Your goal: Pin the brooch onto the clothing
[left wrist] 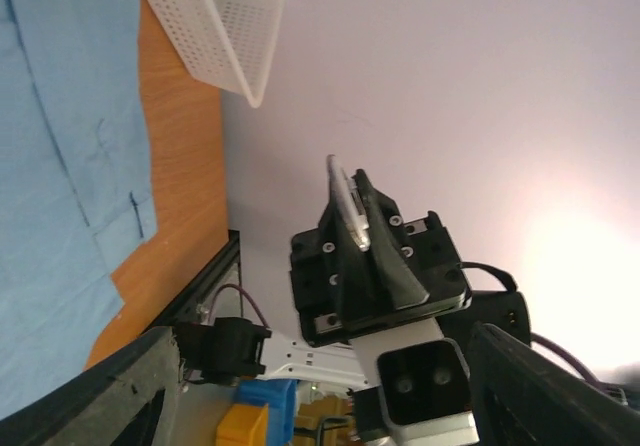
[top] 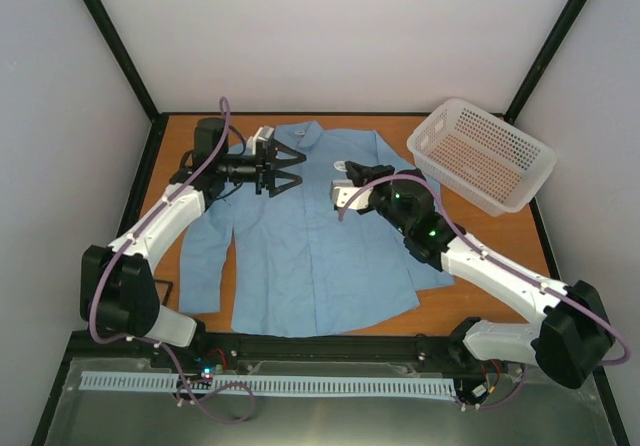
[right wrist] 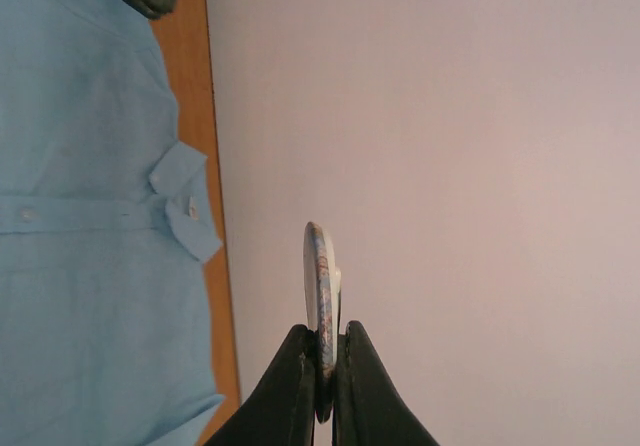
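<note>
The light blue shirt [top: 300, 256] lies flat and face up on the wooden table, collar towards the far side. My right gripper [top: 352, 172] hovers above the shirt's chest, shut on the brooch [right wrist: 320, 286], a thin round disc seen edge-on between the fingertips. The brooch also shows in the left wrist view [left wrist: 340, 194], clamped in the right gripper [left wrist: 352, 211]. My left gripper [top: 298, 166] is open and empty, held above the shirt near the collar, facing the right gripper across a short gap. Its dark fingers [left wrist: 90, 406] frame the left wrist view.
A white perforated basket [top: 480, 154] stands tilted at the table's back right corner, beyond the shirt's sleeve. Bare wooden table [top: 500, 236] shows to the right of the shirt. White walls and black frame posts close in the table.
</note>
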`<state>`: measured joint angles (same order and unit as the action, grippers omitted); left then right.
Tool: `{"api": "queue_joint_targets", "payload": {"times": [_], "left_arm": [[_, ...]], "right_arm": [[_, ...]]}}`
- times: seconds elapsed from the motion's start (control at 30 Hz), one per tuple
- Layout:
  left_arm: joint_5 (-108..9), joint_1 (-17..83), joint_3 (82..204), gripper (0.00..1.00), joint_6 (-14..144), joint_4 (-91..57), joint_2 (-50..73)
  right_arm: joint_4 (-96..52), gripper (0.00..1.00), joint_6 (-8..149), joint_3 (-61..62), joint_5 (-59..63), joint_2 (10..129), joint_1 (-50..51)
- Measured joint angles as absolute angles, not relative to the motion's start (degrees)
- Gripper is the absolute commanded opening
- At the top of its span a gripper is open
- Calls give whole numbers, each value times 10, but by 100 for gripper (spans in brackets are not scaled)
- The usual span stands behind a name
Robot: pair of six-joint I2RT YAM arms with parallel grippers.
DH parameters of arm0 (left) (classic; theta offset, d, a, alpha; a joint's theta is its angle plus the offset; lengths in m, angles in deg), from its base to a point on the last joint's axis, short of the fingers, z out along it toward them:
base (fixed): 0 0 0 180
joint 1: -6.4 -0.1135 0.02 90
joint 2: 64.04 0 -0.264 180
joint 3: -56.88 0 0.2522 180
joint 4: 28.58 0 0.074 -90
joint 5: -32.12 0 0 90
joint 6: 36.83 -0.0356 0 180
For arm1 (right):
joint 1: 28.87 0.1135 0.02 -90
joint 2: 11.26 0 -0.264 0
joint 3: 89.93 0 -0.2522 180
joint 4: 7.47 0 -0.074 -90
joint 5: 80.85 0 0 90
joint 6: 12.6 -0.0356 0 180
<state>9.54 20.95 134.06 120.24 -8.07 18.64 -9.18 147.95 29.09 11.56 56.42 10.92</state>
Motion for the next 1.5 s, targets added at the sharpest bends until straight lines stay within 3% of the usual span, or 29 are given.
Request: {"api": "queue_joint_targets", "payload": {"times": [0.47, 0.97, 1.23, 1.5], "left_arm": [[112, 227, 1350, 55, 1268, -168, 228], [143, 245, 1379, 32, 1278, -203, 256], [143, 245, 1391, 15, 1282, -205, 275], [143, 245, 1395, 12, 1287, -213, 275]], "right_arm": [[6, 3, 1601, 291, 162, 604, 162], [26, 4, 1618, 291, 163, 628, 177], [26, 12, 1612, 289, 163, 628, 177], [26, 11, 1609, 289, 163, 628, 178]]}}
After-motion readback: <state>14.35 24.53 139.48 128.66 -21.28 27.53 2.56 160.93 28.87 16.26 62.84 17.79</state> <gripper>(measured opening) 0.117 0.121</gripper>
